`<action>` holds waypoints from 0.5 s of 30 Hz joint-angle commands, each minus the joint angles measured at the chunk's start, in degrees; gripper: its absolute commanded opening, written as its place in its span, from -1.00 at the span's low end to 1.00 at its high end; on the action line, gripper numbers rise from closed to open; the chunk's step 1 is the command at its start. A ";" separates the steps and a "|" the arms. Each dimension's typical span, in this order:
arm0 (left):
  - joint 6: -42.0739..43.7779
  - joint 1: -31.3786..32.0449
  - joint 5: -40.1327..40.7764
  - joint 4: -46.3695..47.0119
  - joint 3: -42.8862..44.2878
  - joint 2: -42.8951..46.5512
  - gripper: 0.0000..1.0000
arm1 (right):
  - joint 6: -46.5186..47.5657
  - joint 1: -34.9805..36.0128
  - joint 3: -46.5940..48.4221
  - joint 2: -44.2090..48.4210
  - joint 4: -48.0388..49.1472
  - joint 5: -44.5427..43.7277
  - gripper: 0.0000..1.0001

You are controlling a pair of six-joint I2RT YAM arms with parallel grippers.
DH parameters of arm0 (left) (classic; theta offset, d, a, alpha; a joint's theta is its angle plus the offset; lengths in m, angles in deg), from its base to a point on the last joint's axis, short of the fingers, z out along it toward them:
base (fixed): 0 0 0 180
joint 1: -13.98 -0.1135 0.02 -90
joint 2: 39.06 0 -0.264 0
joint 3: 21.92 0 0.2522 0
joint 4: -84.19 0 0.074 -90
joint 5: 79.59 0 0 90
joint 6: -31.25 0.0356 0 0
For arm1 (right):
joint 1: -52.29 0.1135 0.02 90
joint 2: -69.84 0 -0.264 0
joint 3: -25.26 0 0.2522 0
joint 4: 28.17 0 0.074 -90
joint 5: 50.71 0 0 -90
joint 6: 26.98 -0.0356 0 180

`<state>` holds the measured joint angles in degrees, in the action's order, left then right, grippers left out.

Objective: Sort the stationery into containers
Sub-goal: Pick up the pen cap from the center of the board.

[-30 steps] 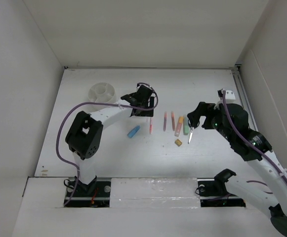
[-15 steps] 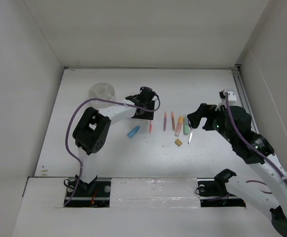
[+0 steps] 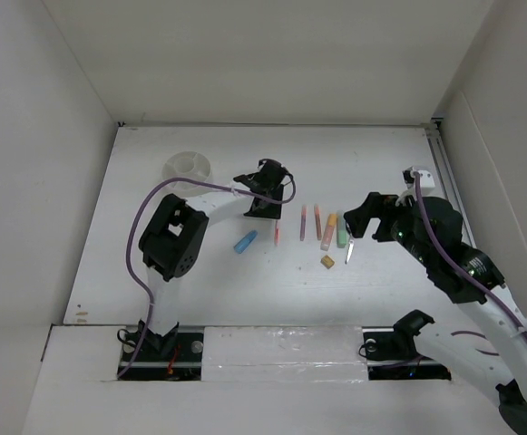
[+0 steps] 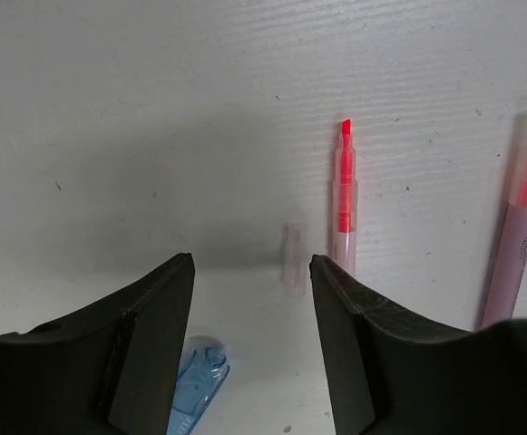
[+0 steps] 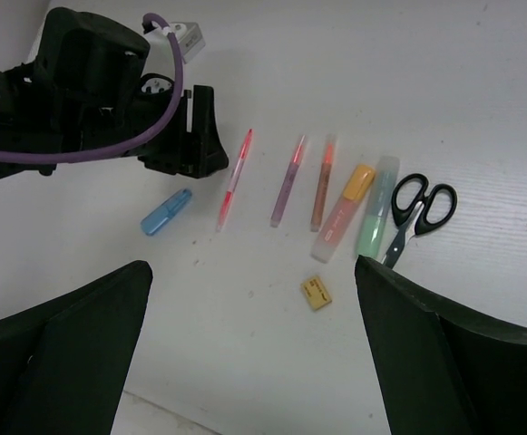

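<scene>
- vs 1 s ago: the left arm's (image 3: 174,243) bulky elbow sits further right in the top view; left claw (image 4: 249,265) has barely shifted; right claw (image 5: 252,267) has barely moved; all stationery lies where it was
- left claw: fingers apart, nothing gripped; red pen (image 4: 343,195) lies flat just right of its right finger (image 4: 345,344); blue capsule (image 4: 195,385) at the bottom of the wrist view, by the left finger
- right claw: fingers spread wide, nothing held; in the top view it covers the scissors' (image 5: 417,213) handles
- row, centre of top view, L to R: capsule, red pen, pink pen (image 3: 303,221), orange pen (image 3: 317,221), orange highlighter (image 3: 328,230), green highlighter (image 3: 342,236), scissors; eraser (image 3: 327,261) just below the highlighters
- cup (image 3: 188,167) upper left of top view, well apart from the row
- edges: walls close the table (image 3: 200,290) at left, back & right; rail (image 3: 440,163) along the right edge; widest bare stretches are lower left & upper middle
</scene>
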<state>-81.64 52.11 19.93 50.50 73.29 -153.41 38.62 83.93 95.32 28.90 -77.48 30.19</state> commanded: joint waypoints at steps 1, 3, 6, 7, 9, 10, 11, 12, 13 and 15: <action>0.22 0.02 1.03 -1.34 2.31 -0.35 0.00 | 0.06 0.62 0.22 0.43 2.50 0.67 1.00; 0.22 0.02 1.64 -1.35 2.31 -0.88 -0.05 | 0.06 0.62 0.22 0.96 2.50 0.67 1.00; -0.30 0.02 2.17 -1.96 2.31 -1.40 -0.07 | 0.06 0.62 0.22 0.96 2.50 0.67 1.00; -0.31 0.62 3.39 -2.57 2.31 -1.41 -0.10 | 0.06 0.62 0.22 0.96 2.50 0.67 1.00; -0.31 1.41 4.80 -3.45 3.10 -2.10 -0.10 | 0.06 0.62 0.22 0.96 2.50 0.67 1.00; -0.31 2.03 5.33 -4.15 3.62 -2.11 -0.10 | 0.06 0.62 0.22 0.96 2.50 0.67 1.00; -0.31 2.04 5.33 -4.16 3.63 -2.11 -0.10 | 0.06 0.62 0.22 0.96 2.50 0.67 1.00; -0.31 2.04 5.33 -4.16 3.63 -2.63 -0.10 | 0.06 0.62 0.22 0.96 2.50 0.67 1.00; -0.31 2.04 5.33 -4.16 3.63 -2.64 -0.10 | 0.06 0.62 0.22 0.96 2.50 0.67 1.00; -0.84 2.04 5.86 -4.16 3.10 -2.64 -0.10 | 0.06 0.62 0.22 1.49 1.98 0.67 1.00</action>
<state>-81.80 53.80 23.76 48.14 74.86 -155.61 38.62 83.97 95.30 29.42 -77.48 30.34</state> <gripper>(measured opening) 0.453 0.999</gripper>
